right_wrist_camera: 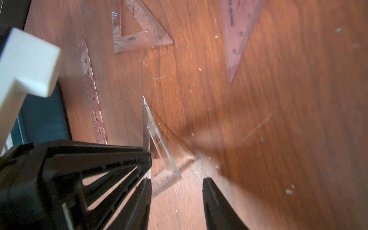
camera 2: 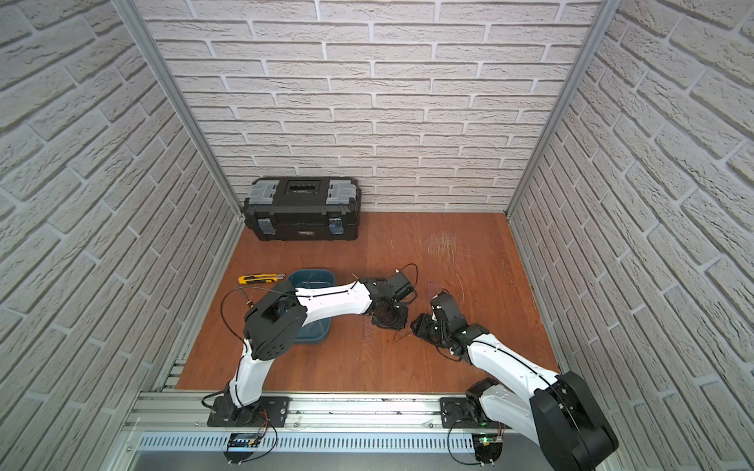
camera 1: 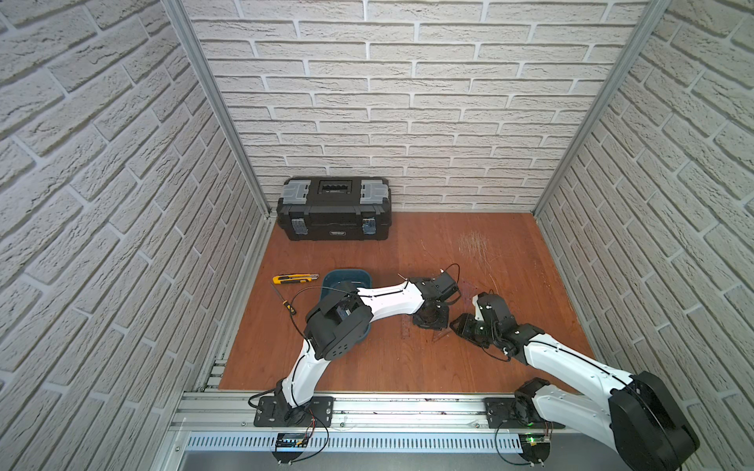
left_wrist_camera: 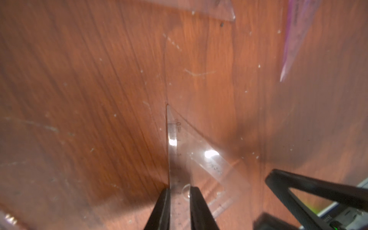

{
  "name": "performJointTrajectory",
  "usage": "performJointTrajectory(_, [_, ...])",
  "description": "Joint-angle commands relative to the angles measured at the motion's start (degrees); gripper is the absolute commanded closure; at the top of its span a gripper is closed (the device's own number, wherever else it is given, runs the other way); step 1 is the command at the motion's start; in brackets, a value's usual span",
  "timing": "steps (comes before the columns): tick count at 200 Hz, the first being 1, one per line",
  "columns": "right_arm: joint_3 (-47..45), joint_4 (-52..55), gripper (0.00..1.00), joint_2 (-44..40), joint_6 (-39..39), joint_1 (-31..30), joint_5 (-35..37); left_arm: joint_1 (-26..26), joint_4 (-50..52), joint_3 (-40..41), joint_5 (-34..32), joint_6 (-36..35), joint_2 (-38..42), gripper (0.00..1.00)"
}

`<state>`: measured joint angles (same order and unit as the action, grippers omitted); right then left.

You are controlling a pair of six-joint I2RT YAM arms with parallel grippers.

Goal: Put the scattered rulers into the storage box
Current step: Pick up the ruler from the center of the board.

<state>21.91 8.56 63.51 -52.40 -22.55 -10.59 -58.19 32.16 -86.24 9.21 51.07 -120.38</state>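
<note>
My left gripper [left_wrist_camera: 180, 192] is shut on a clear triangular ruler [left_wrist_camera: 179, 155], which stands on edge on the wooden floor. In both top views this gripper [camera 1: 432, 320] is right of the teal storage box [camera 1: 347, 276], which the left arm partly covers. My right gripper [right_wrist_camera: 177, 181] is open, and the held ruler's corner [right_wrist_camera: 173, 169] lies just ahead of its jaws. Flat on the floor beyond are three more rulers: a clear set square [right_wrist_camera: 137, 37], a pink-tinted triangle [right_wrist_camera: 237, 29] and a long straight strip [right_wrist_camera: 93, 99].
A black toolbox [camera 1: 333, 208] stands against the back wall. A yellow utility knife [camera 1: 294, 279] and a thin screwdriver [camera 1: 283, 299] lie left of the storage box. Brick walls close in three sides. The two grippers are close together.
</note>
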Motion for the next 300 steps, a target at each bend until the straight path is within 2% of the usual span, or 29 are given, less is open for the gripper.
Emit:
performJointTrajectory(1, [1.8,-4.9,0.57,2.4,-1.5,0.8,-1.9,0.5,-0.8,3.4,-0.3,-1.0,-4.0,0.78])
performJointTrajectory(113, [3.8,-9.7,0.70,10.5,-2.5,1.6,-6.9,1.2,-3.2,5.4,1.1,-0.7,-3.5,0.79])
performJointTrajectory(192, [4.7,-7.2,0.88,8.6,-2.1,1.6,-6.3,1.5,-2.4,5.2,0.4,-0.8,-2.6,0.78])
performJointTrajectory(210, [5.6,-5.6,0.95,8.0,-1.6,1.6,-5.7,1.5,-0.9,4.9,-0.8,-0.9,-1.3,0.72])
performJointTrajectory(235, [7.1,-3.4,0.97,7.2,-0.9,1.6,-5.3,1.5,2.6,3.9,-3.9,-1.4,1.7,0.52])
performJointTrajectory(300, [14.4,3.5,0.97,5.8,2.2,1.6,-5.7,1.4,10.1,0.9,-13.4,-3.5,12.9,0.49])
